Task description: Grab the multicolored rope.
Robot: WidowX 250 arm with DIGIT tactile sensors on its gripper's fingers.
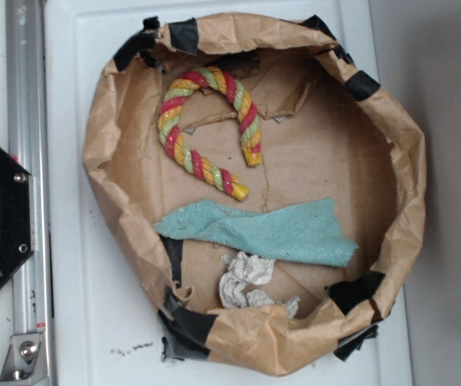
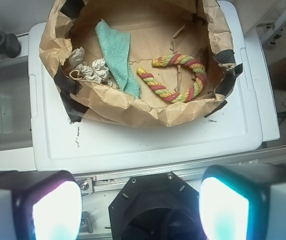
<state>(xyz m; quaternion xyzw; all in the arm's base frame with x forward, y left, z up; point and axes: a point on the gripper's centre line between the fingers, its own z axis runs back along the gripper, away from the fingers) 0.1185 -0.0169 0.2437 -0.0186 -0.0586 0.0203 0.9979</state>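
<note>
End effector: your end effector (image 2: 140,207) is spread wide and grasping nothing; in the wrist view its two pads sit at the near corners, well apart from the paper nest and high above it.
Rope location: the multicolored rope (image 1: 203,129) lies bent in a horseshoe on the floor of the brown paper nest (image 1: 101,137), in the far-left part in the exterior view, with both yellowish ends pointing toward the cloth.
Neighbours: the teal cloth (image 1: 266,232) lies just beside the rope's longer end; I cannot tell if they touch. The crumpled white paper wad (image 1: 246,281) sits on the cloth's other side, apart from the rope.
Surface: the nest rests on a white lid-like surface (image 1: 93,322).
Risk, wall: the paper wall stands up close around the rope's curve, so if you descend near the bend a finger could catch the crumpled rim and drag the nest.
Risk, cloth: if you aim at the longer end, you could pinch the cloth along with it.
Risk, slip: the rope looks thick and bendable, so a closure off its centreline could roll it out from between the pads.
Risk, paper floor: pressing too deep could snag the torn paper under the arch.
Count: one rope, one cloth, one paper wad, one nest, one end effector.
</note>
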